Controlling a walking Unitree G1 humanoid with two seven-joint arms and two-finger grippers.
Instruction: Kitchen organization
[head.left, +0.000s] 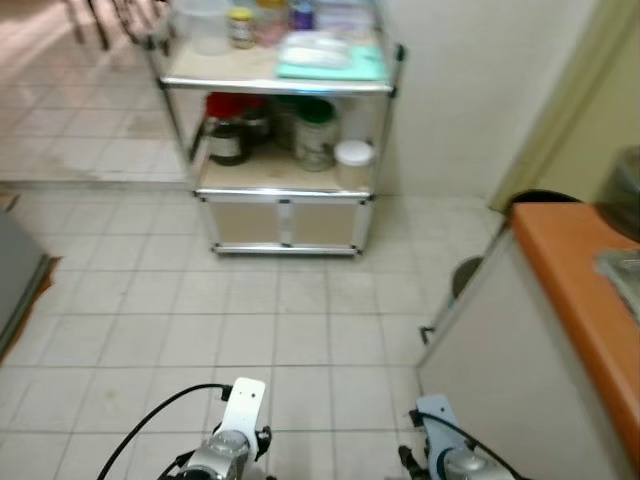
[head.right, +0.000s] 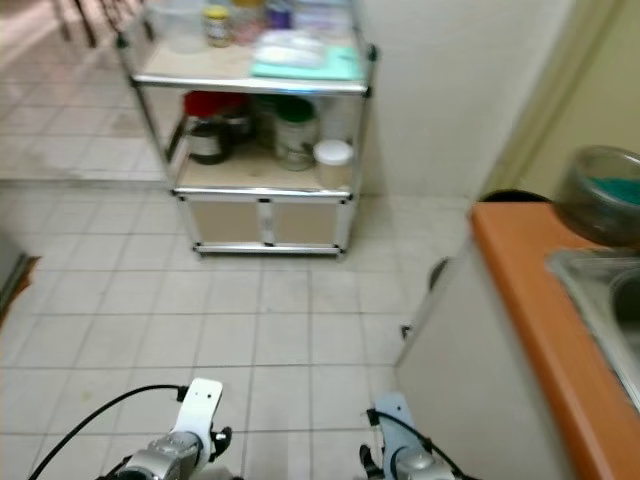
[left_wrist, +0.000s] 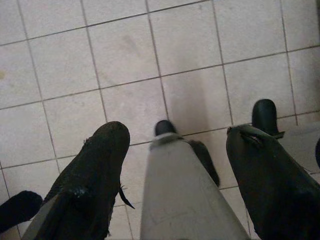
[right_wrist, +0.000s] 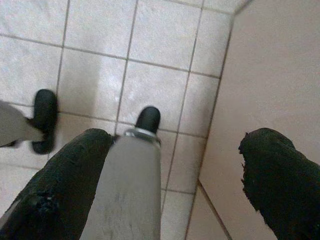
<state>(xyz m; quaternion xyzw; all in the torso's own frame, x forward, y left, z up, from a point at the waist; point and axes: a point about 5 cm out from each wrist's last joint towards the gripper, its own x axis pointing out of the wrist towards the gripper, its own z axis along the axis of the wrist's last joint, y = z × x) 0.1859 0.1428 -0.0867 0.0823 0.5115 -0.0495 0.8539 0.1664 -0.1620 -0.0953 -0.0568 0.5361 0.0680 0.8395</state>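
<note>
A metal shelf cart (head.left: 375, 88) stands against the far wall. Its top holds a yellow-lidded jar (head.left: 240, 26), clear containers and a teal cloth (head.left: 330, 62). The middle shelf carries a red-lidded jar (head.left: 228, 140), a green-lidded jar (head.left: 315, 130) and a white-lidded tub (head.left: 353, 160). Both arms hang low at the bottom of the eye views, the left arm (head.left: 235, 430) and the right arm (head.left: 440, 455). My left gripper (left_wrist: 177, 131) is open over the floor tiles with nothing in it. My right gripper (right_wrist: 180, 135) is open too, beside a beige cabinet side (right_wrist: 270, 65).
An orange counter (head.right: 530, 290) runs along the right, with a steel sink (head.right: 600, 285) and a glass bowl (head.right: 605, 195) on it. Its beige cabinet side (head.left: 500, 370) is close to my right arm. Pale floor tiles (head.left: 250, 310) stretch to the cart.
</note>
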